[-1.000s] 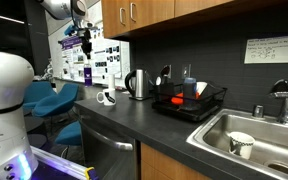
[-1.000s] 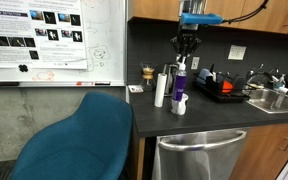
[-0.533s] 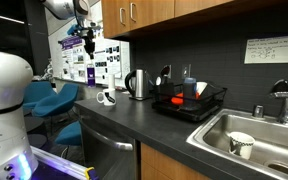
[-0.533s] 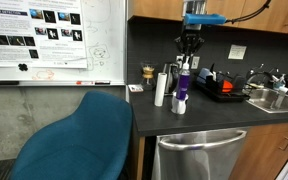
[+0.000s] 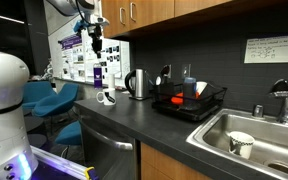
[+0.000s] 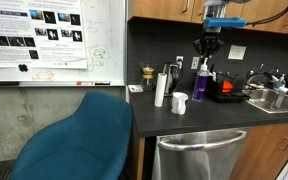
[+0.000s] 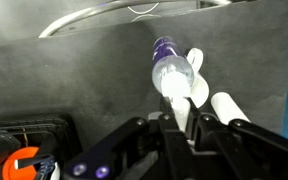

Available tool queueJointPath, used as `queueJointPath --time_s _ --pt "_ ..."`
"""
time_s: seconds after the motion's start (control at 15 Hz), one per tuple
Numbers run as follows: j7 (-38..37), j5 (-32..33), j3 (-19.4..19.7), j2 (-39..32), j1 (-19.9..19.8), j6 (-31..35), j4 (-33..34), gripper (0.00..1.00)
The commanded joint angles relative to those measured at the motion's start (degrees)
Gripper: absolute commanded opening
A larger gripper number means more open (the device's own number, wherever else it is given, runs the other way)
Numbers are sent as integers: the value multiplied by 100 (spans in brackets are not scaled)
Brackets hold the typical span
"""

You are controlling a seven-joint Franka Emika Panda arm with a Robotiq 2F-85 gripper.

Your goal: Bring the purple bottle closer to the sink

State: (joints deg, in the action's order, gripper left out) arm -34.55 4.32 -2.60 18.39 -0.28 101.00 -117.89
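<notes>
Starts at the far left in an exterior view with a blue chair (image 6: 74,135), off the counter (image 6: 214,118) and well apart from the sink (image 6: 269,99). Finds next, on the counter end farthest from the sink, a white upright cylinder (image 6: 160,88), with a white mug (image 6: 180,103) just beside it on the sink side. Comes then to the end effector (image 6: 205,58), pointing straight down and clamped around the top of the purple bottle (image 6: 201,82). Carries that bottle upright and seemingly clear of the counter, between the mug and the black dish rack (image 6: 229,92), so that the rack lies between bottle and sink. Shows the same grip in the wrist view, with both fingers pressed against the bottle's neck over bare grey counter. Places, in an exterior view, a steel kettle (image 5: 137,84) on the sink side of the hanging bottle, and a white cup (image 5: 241,145) inside the sink basin.
</notes>
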Motion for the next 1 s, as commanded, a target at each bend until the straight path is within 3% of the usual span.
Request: queueJointPath --time_s 0.0,0.53,0.93 --pt "237 -45 203 523 -317 162 -515 4" --pt "462 83 653 765 -1079 612 -928 4" --pt "441 167 749 710 -1373 821 -959 4"
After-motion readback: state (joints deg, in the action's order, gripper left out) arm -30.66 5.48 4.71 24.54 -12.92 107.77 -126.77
